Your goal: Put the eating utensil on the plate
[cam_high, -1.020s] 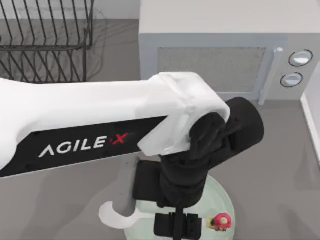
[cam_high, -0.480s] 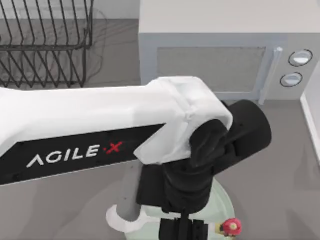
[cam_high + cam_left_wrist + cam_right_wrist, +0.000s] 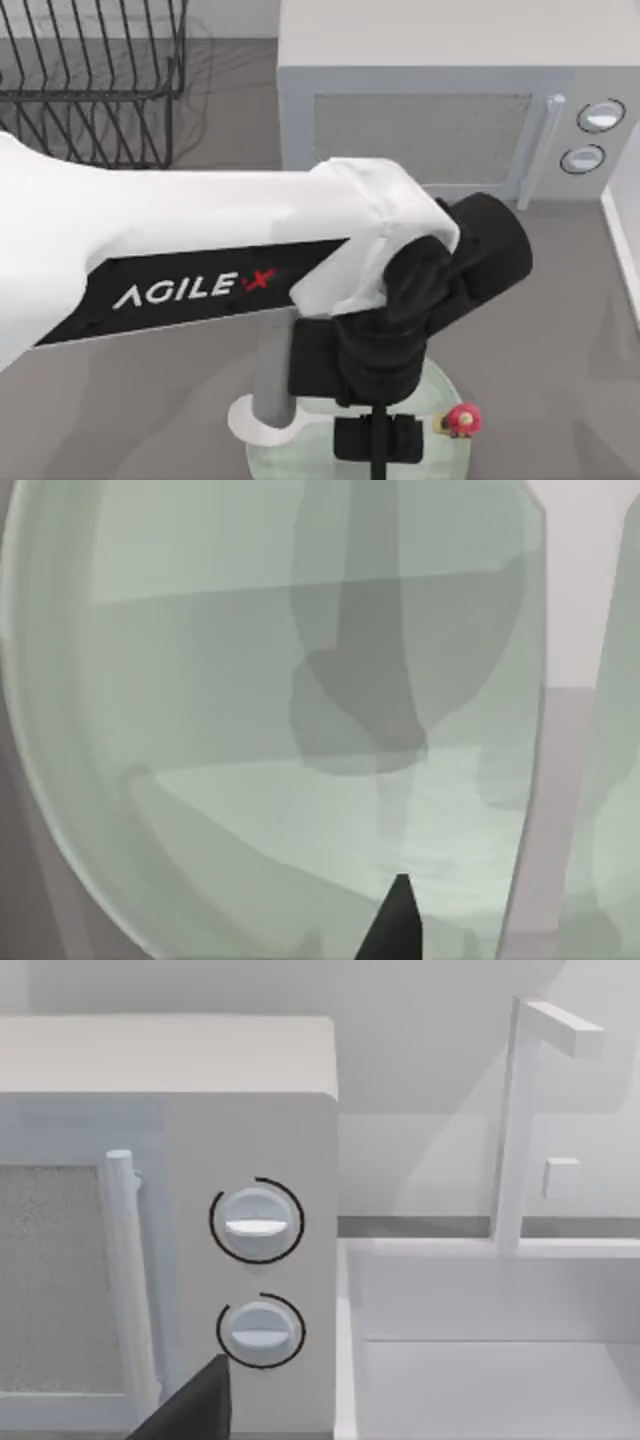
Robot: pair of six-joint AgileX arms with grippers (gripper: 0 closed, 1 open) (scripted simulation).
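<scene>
From above, my left arm reaches across the table from the left, a smooth white shell with a black side panel that reads "AGILE X" in white letters with a red X, ending in a matte black wrist that points down over the plate (image 3: 445, 462), a round, pale mint-green, glassy disc at the near edge of the grey table (image 3: 120, 410). The left gripper (image 3: 378, 440) hangs black and blocky just above the plate; its fingers hold the eating utensil. The eating utensil (image 3: 262, 424) is white and smooth, its slim handle running level between the left gripper's fingers and its broad curved end held up over the plate's left rim. Its small red and yellow handle end is above the plate's right part. Behind stand a boxy pale grey microwave (image 3: 440, 60) with a speckled door panel, a bar handle and two round dials, and a black wire rack (image 3: 90, 80) at the far left. In the left wrist view the plate (image 3: 200, 680) is translucent green with soft grey shadows and a dark finger tip (image 3: 395, 930) at the near edge. In the right wrist view the microwave (image 3: 170, 1210) shows its two round dials, beside a white sink (image 3: 480, 1360) with a square-section faucet (image 3: 520, 1120), and a dark corner of the right gripper (image 3: 190, 1410)
</scene>
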